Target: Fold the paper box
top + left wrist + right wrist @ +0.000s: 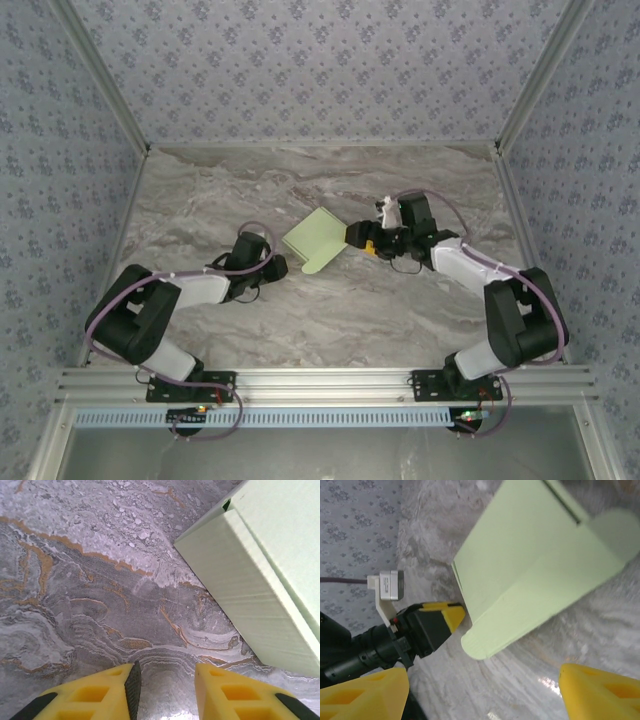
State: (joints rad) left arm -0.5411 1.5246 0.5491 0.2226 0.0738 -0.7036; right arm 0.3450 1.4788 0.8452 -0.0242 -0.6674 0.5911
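Observation:
The paper box (314, 238) is pale green and lies mid-table, partly folded, with a rounded flap (320, 262) sticking out toward the near side. My left gripper (281, 266) rests low just left of it, open with a modest gap and bare marble between its yellow fingers (120, 690); the box's side wall (260, 595) is up and to the right, apart from them. My right gripper (352, 237) sits at the box's right edge, wide open. In the right wrist view the box (535, 565) and its flap (490, 640) lie ahead of the spread fingers (370, 695), not between them.
The marble table (330, 320) is ringed by patterned walls (320, 70) at the back and sides. An aluminium rail (320, 380) carrying both arm bases runs along the near edge. The left gripper (440, 620) faces the right wrist camera from across the flap.

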